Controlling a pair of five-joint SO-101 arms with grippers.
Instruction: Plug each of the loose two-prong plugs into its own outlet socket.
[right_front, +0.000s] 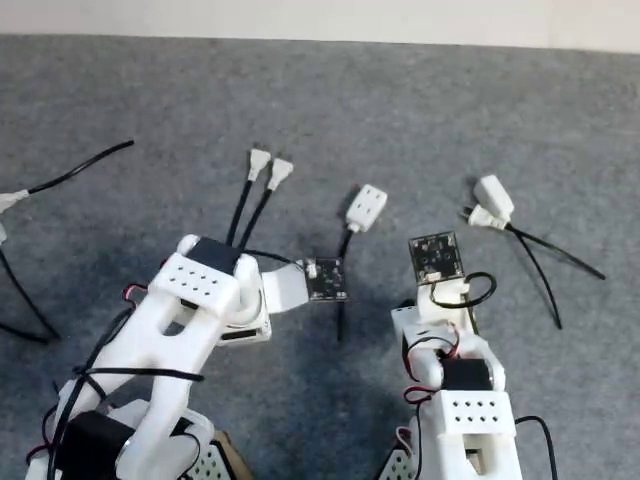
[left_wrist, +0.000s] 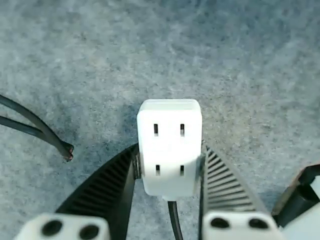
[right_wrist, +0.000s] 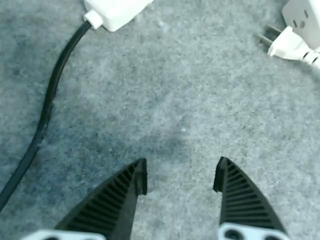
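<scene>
A grey, felt-like desk (right_front: 420, 100) is seen from above, with 2 white robot arms at the bottom of the high view. The left arm (right_front: 190, 300) leans in toward the middle. The right arm (right_front: 465, 400) points straight ahead.

The left gripper (left_wrist: 169, 150) hangs over a black cable (left_wrist: 172, 220). Its fingers (left_wrist: 117, 180) are closed on the sides of a socket, and its lower half shows between them. This white socket lies flat with 4 slots facing up.

The right gripper (right_wrist: 180, 167) hangs over bare desk, its fingers (right_wrist: 125, 195) released and empty.

A 2nd socket (right_front: 493, 195) lies further right. A white plug (right_front: 478, 217) sits just beside it, prongs bare.

A 2nd plug (right_front: 259, 160) and a 3rd plug (right_front: 280, 172) lie side by side, left of the middle socket. Both are on black leads.
</scene>
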